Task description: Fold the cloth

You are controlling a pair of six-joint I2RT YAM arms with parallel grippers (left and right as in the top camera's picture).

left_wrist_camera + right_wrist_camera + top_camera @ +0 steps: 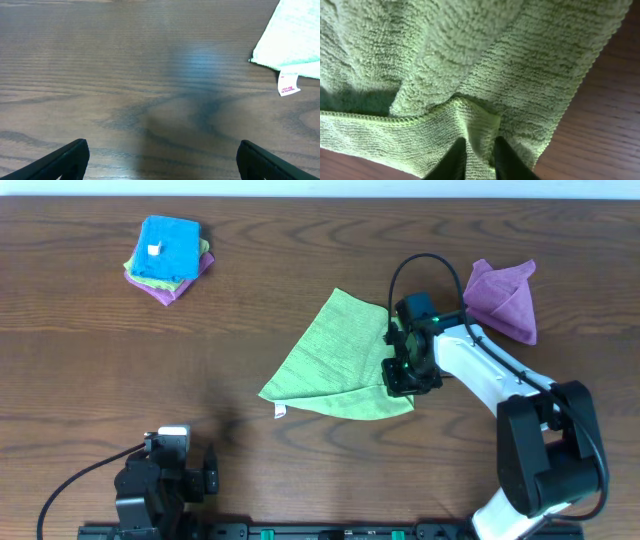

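The lime-green cloth [335, 360] lies in the middle of the table, partly folded over itself, with its small white tag [280, 412] at the front left corner. My right gripper [402, 372] is at the cloth's right edge and is shut on a pinched fold of the cloth [479, 131], which fills the right wrist view. My left gripper [161, 160] is open and empty, low over bare wood near the front left. The cloth's corner [292, 40] and tag [288, 83] show at the upper right of the left wrist view.
A purple cloth [505, 298] lies crumpled at the back right, close behind my right arm. A bright blue folded cloth [168, 248] sits on a stack of other folded cloths at the back left.
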